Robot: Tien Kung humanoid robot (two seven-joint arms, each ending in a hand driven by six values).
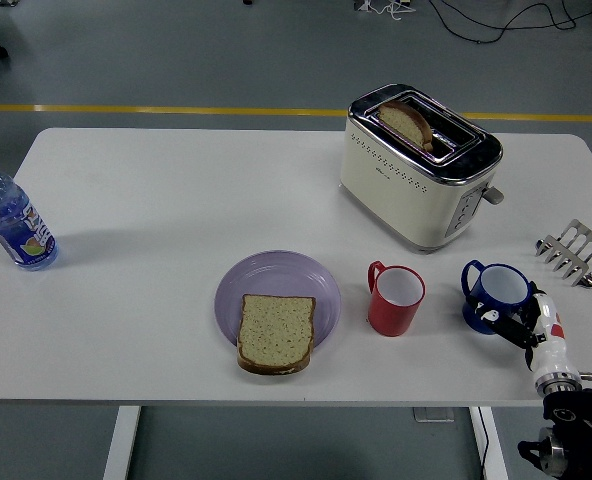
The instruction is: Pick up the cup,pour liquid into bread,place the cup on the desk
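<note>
While the right hand [521, 325] curls its fingers [497, 318] round the blue cup [496, 297], a loose grip risks spilling before the bread [275, 333].

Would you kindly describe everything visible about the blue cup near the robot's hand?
The blue cup stands upright on the white table, to the right of the red cup and in front of the toaster. It is glossy dark blue outside, pale inside, with a loop handle on its left. The right hand sits against its near right side, black fingers at its wall; whether it is gripped cannot be told.
</note>
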